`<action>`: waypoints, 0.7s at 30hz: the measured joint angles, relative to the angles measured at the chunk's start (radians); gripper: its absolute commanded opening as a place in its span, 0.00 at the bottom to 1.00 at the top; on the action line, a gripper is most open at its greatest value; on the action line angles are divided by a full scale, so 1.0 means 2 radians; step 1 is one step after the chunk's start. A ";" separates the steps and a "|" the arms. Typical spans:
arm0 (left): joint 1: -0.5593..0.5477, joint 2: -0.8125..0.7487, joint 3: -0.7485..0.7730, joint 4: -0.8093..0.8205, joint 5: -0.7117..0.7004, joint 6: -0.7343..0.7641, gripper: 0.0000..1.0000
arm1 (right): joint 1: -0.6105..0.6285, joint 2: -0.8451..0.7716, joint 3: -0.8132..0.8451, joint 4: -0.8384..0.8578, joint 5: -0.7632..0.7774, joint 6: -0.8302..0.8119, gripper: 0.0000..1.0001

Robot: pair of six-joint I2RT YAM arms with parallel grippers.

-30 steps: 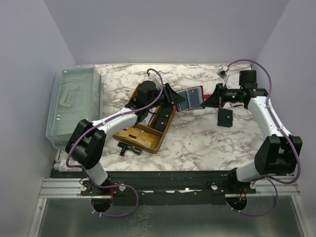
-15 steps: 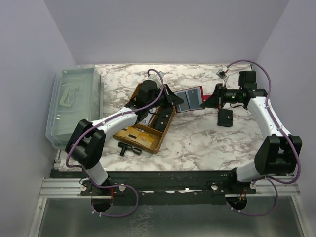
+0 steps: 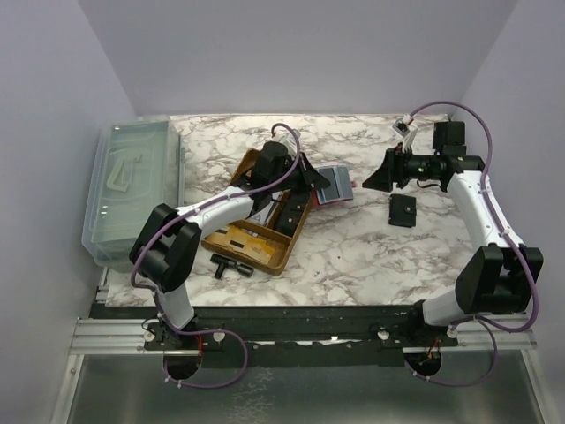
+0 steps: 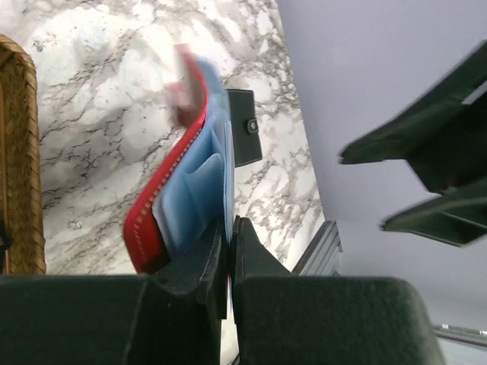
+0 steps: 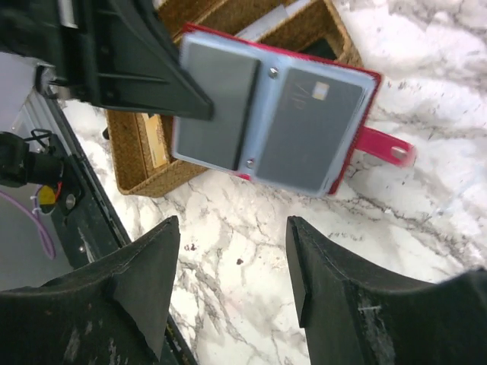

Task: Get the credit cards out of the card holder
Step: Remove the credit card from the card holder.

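The card holder [image 3: 334, 185] has a red cover and blue plastic sleeves [image 4: 190, 190] and hangs just above the marble table. Grey credit cards [image 5: 312, 133] sit in its sleeves. My left gripper [image 3: 316, 181] is shut on the edge of a blue sleeve [image 4: 230, 228], and its dark fingers [image 5: 129, 53] show at the holder's left end. My right gripper [image 3: 371, 179] stands open a short way to the holder's right and touches nothing; in its wrist view only bare marble lies between its fingers [image 5: 232, 258]. The holder's red strap [image 5: 384, 144] hangs free.
A wicker tray [image 3: 265, 221] with small items lies under my left arm. A clear plastic bin [image 3: 132, 185] stands at the far left. A flat black item [image 3: 403, 210] rests on the table below my right gripper, and a black tool [image 3: 231, 265] lies near the tray's front.
My right gripper has opened, let go of the card holder and drawn back to the right. The holder, still in my left gripper, has shifted slightly left.
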 measured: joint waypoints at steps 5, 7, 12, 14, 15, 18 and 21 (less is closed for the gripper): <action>-0.005 0.046 0.029 -0.024 0.001 0.000 0.00 | 0.000 -0.011 0.020 -0.012 -0.019 -0.024 0.65; -0.008 0.061 0.036 -0.031 0.002 -0.001 0.00 | 0.000 -0.012 0.016 -0.009 -0.045 -0.024 0.64; -0.025 0.105 0.060 -0.034 0.015 -0.004 0.00 | 0.000 0.003 -0.065 0.039 -0.116 0.017 0.61; -0.031 0.119 0.066 -0.033 0.021 -0.005 0.00 | 0.000 0.027 -0.093 0.059 -0.130 0.041 0.60; -0.033 0.125 0.068 -0.031 0.024 -0.006 0.00 | 0.000 0.040 -0.101 0.068 -0.134 0.053 0.57; -0.036 0.133 0.070 -0.018 0.030 -0.006 0.00 | 0.000 0.073 -0.115 0.101 -0.136 0.089 0.49; -0.036 0.133 0.069 -0.003 0.033 -0.004 0.00 | 0.000 0.088 -0.124 0.140 -0.135 0.128 0.44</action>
